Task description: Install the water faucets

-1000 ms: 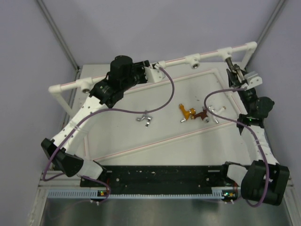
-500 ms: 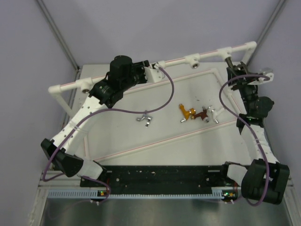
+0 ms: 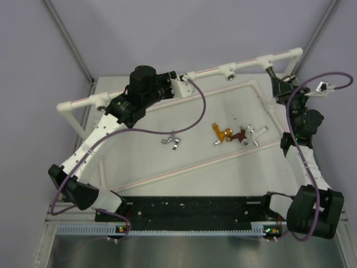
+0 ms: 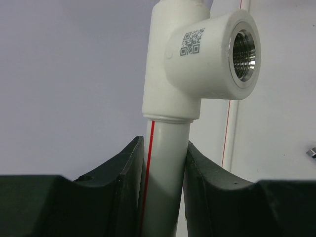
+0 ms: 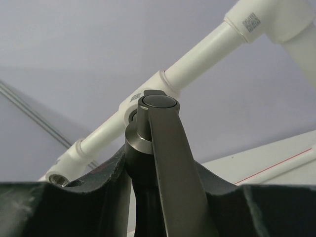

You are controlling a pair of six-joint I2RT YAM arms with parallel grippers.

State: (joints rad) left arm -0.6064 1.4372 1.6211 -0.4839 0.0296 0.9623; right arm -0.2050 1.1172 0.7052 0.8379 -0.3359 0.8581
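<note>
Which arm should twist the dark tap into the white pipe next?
Right. The right gripper is shut on the dark grey faucet, close against the white pipe. The left gripper is clamped on that pipe, steadying it.

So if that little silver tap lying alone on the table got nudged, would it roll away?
Probably not: the silver tap has parts sticking out sideways, so it would likely skid or pivot. It looks shiny, so perhaps stiff and slippery to pinch.
</note>
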